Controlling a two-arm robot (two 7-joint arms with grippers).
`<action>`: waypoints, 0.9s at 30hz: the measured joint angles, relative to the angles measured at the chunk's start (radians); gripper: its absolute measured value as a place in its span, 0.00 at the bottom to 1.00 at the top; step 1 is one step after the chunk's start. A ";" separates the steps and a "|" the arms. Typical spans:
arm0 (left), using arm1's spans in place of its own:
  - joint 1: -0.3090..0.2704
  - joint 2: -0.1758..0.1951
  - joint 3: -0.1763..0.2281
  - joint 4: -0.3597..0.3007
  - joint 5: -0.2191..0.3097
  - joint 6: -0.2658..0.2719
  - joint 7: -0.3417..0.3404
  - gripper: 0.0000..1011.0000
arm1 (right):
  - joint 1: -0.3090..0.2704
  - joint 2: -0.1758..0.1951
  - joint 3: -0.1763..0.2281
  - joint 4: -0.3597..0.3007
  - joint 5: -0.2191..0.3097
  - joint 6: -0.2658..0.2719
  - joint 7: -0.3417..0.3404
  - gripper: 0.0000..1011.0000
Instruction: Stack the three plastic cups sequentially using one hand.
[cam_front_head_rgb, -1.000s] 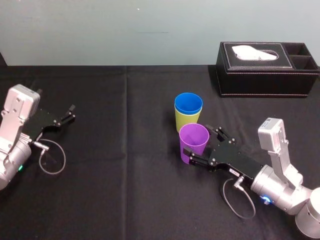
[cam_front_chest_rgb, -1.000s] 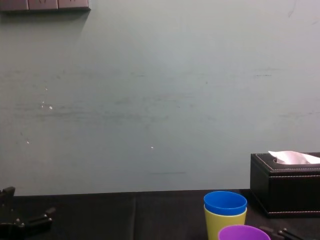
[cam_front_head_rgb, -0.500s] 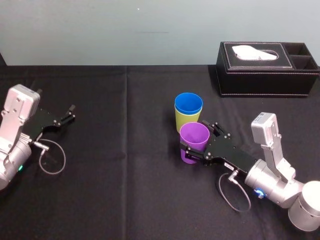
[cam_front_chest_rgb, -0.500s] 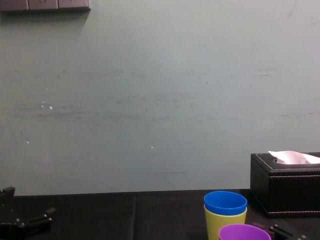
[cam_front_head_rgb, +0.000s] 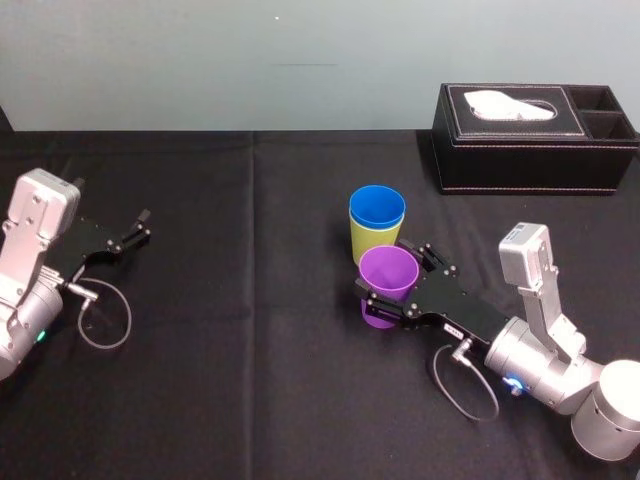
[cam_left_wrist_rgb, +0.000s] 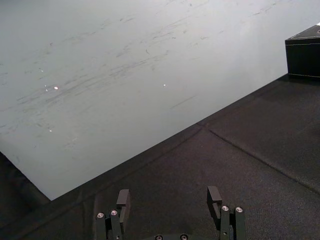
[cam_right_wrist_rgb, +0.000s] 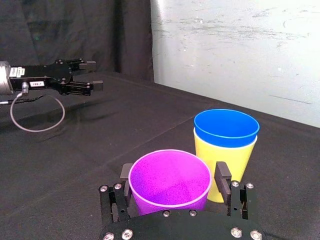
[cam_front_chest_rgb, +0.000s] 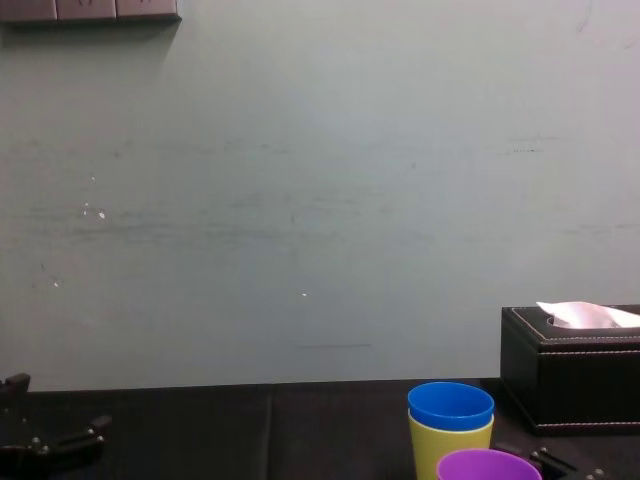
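The blue cup (cam_front_head_rgb: 377, 207) sits nested in the lime-yellow cup (cam_front_head_rgb: 368, 246) near the middle of the black table. Just in front of them stands the purple cup (cam_front_head_rgb: 388, 277), upright on the cloth. My right gripper (cam_front_head_rgb: 384, 270) reaches in from the right and straddles the purple cup. In the right wrist view its fingers (cam_right_wrist_rgb: 124, 173) stand on either side of the purple cup (cam_right_wrist_rgb: 170, 179) with small gaps, so it is open. My left gripper (cam_front_head_rgb: 146, 225) rests open at the far left, away from the cups.
A black tissue box (cam_front_head_rgb: 535, 140) stands at the back right, behind my right arm. A grey cable loop (cam_front_head_rgb: 105, 320) lies by my left arm. Black cloth (cam_front_head_rgb: 250, 380) covers the table, with bare room between the two arms.
My right gripper has slid forward and left, so its fingers now reach further around the purple cup. The cups and left arm have stayed put.
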 joint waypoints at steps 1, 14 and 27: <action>0.000 0.000 0.000 0.000 0.000 0.000 0.000 1.00 | 0.000 0.000 0.000 0.000 0.000 0.000 0.000 0.99; 0.000 0.000 0.000 0.000 0.000 0.000 0.000 1.00 | 0.000 0.001 0.001 0.000 -0.001 0.001 0.000 0.81; 0.000 0.000 0.000 0.000 0.000 0.000 0.000 1.00 | -0.014 0.019 0.006 -0.057 -0.006 0.019 -0.011 0.74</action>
